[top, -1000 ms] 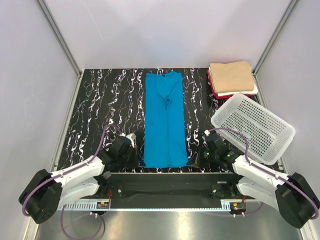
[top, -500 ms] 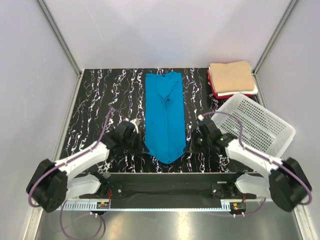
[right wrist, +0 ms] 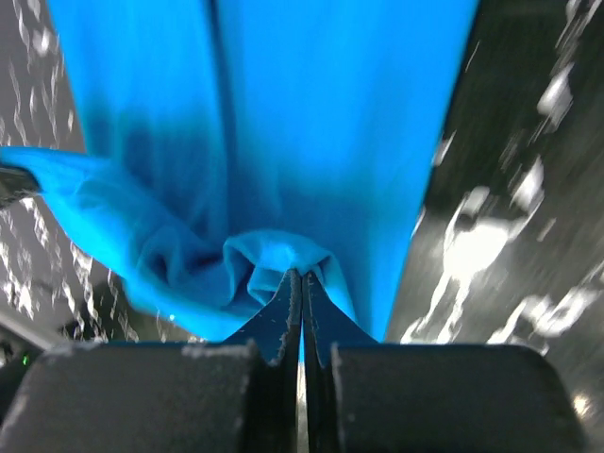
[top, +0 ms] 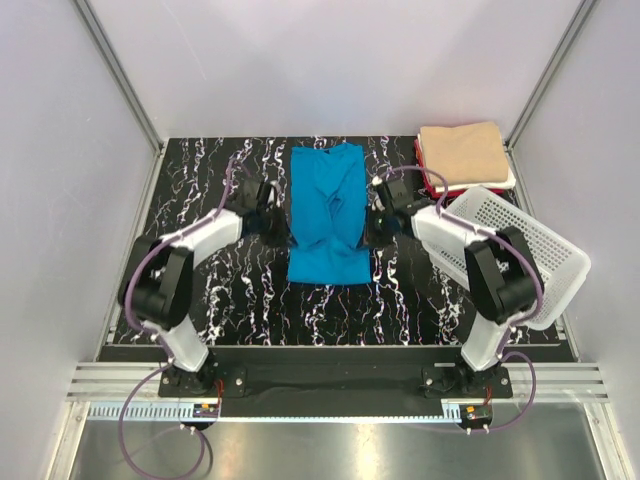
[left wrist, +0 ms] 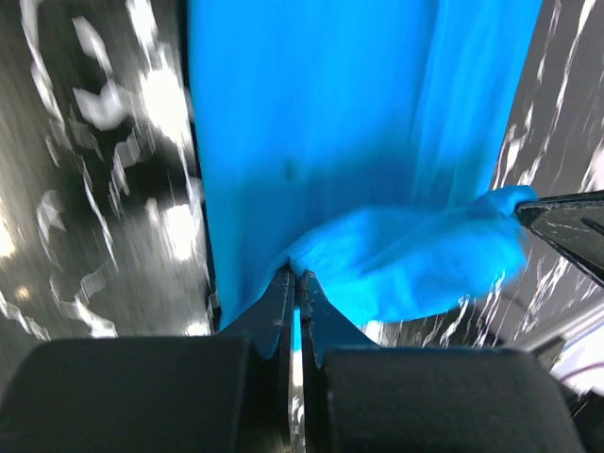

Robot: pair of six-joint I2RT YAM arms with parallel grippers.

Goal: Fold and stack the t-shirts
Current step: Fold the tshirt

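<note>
A turquoise-blue t-shirt (top: 327,215) lies as a long strip in the middle of the black marbled table, its near end lifted and carried back over itself. My left gripper (top: 281,226) is shut on the shirt's left near corner (left wrist: 311,269). On the other side my right gripper (top: 373,228) is shut on the right near corner (right wrist: 283,260). Both hold the bunched hem above the flat part of the shirt (left wrist: 321,104). A tan folded t-shirt (top: 463,152) tops a stack with white and red ones (top: 428,178) at the far right corner.
A white perforated basket (top: 510,252) sits tilted at the right edge, just beside my right arm. Grey walls with metal posts close in the table on three sides.
Both arms have swung from the near edge toward the middle of the table, carrying the shirt's near hem up and back. The visible blue strip is now shorter.
</note>
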